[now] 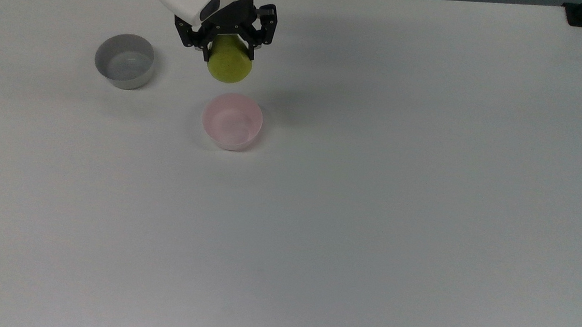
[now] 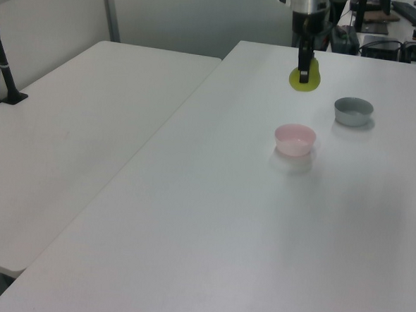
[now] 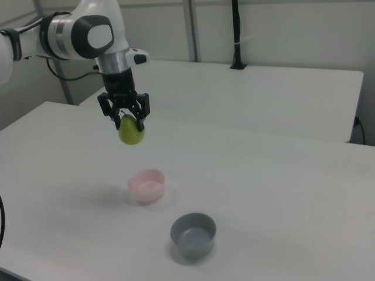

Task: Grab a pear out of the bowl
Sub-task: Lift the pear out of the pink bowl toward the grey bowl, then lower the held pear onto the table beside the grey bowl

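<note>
My gripper (image 1: 229,54) (image 2: 305,73) (image 3: 130,124) is shut on the yellow-green pear (image 1: 229,67) (image 2: 304,80) (image 3: 132,133), which hangs high above the table with its narrow end up between the fingers. The pale pink bowl (image 1: 232,121) (image 2: 295,139) (image 3: 146,185) stands on the white table well below the pear, with nothing in it. In the top view the pear is above and slightly left of the bowl.
A grey bowl (image 1: 125,60) (image 2: 353,111) (image 3: 193,234) holds nothing and sits on the table, to the top view's left of the pink bowl. A second white table (image 2: 68,133) stands beside this one, with a black pole (image 3: 236,35) clamped at its edge.
</note>
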